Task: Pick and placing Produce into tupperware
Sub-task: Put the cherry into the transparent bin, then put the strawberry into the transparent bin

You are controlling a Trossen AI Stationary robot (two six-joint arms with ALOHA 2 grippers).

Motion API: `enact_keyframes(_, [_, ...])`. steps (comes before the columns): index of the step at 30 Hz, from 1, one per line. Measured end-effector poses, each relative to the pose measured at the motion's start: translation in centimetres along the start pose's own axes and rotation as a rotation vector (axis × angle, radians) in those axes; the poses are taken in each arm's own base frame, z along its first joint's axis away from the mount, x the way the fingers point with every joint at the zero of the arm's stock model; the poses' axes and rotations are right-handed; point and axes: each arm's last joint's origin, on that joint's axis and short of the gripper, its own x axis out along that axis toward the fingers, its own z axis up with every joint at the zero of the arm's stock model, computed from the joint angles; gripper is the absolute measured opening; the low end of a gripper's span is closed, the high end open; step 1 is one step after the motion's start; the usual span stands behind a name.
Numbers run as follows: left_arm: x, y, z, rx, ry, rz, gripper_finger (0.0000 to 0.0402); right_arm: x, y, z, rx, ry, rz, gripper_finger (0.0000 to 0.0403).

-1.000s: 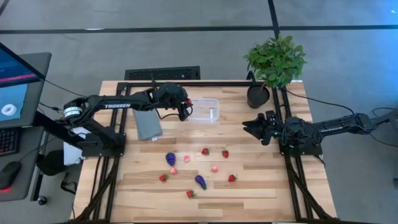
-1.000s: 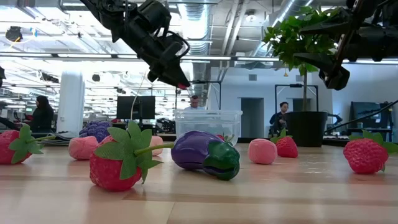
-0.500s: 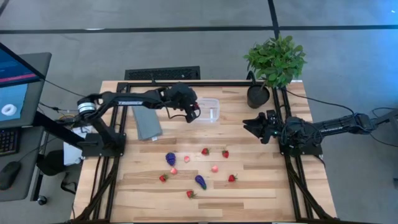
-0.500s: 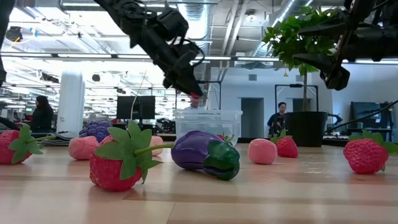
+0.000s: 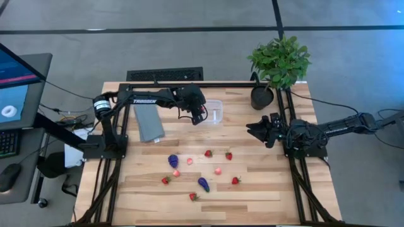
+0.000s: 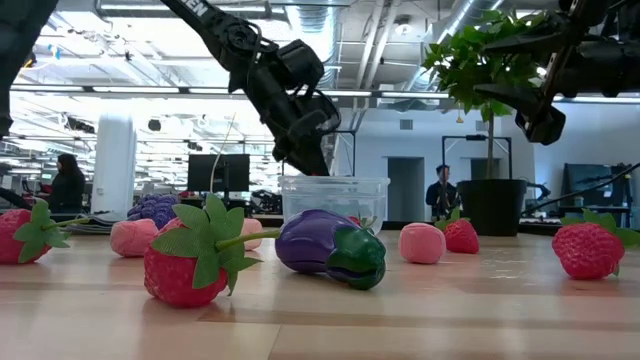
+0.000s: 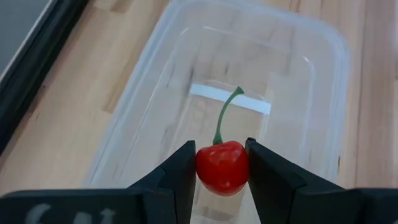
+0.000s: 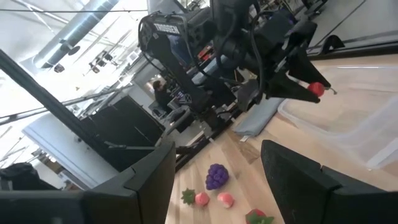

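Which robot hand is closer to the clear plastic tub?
The left. The left gripper holds a red cherry right above the clear tub. The right gripper waits open, off to the tub's side near the potted plant.

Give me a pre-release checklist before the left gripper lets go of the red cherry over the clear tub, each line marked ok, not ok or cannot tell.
1. Small red cherry with green stem clamped between the left gripper's fingers: ok.
2. Left gripper positioned over the clear rectangular plastic tub, not over bare table: ok.
3. Tub floor under the cherry free of other produce: ok in the left wrist view.
4. Tub standing flat and upright on the light wooden table: ok.
5. Right gripper open, parked to the tub's side, clear of the drop: ok.
6. Drop height low enough that the cherry will not bounce out: cannot tell.
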Motion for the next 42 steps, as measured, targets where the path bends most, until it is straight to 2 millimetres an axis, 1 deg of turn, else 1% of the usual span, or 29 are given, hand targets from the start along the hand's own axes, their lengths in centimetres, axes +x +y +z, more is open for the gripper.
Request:
enact_keyframes(7, [-0.1, 0.1, 0.1, -0.015, -0.006, 0.004, 0.0122, 0.0, 0.0, 0.0, -0.007, 0.0, 0.0, 0.026])
enact_keyframes(21, [-0.2, 0.0, 0.4, -0.004, -0.017, -0.002, 0.0192, 0.0, 0.0, 0.0, -0.008, 0.001, 0.0, 0.026])
enact_keyframes(23, [-0.5, 0.0, 1.2, 0.006, -0.042, -0.035, 0.0199, 0.0, 0.0, 0.0, -0.008, 0.0, 0.0, 0.026])
enact_keyframes(26, [-1.7, -0.2, 3.1, 0.027, -0.108, -0.115, 0.0205, 0.0, 0.0, 0.0, -0.008, 0.0, 0.0, 0.026])
enact_keyframes(29, [-2.9, -0.5, 4.7, 0.05, -0.116, -0.206, 0.0204, 0.0, 0.0, 0.0, -0.008, 0.001, 0.0, 0.026])
enact_keyframes(32, [-4.1, -1.1, 5.5, 0.077, -0.083, -0.317, 0.0196, 0.0, 0.0, 0.0, -0.008, 0.001, 0.0, 0.026])
enact_keyframes(35, [-5.0, -2.2, 5.5, 0.09, 0.0, -0.424, 0.0185, 0.0, 0.0, 0.0, -0.008, 0.002, 0.0, 0.026])
enact_keyframes(38, [-5.6, -3.7, 4.8, 0.105, 0.118, -0.498, 0.0176, 0.0, 0.0, 0.0, -0.008, 0.003, 0.0, 0.026])
enact_keyframes(42, [-6.3, -6.2, 3.2, 0.129, 0.305, -0.554, 0.0168, 0.0, -0.1, -0.1, -0.01, 0.011, -0.005, 0.026])
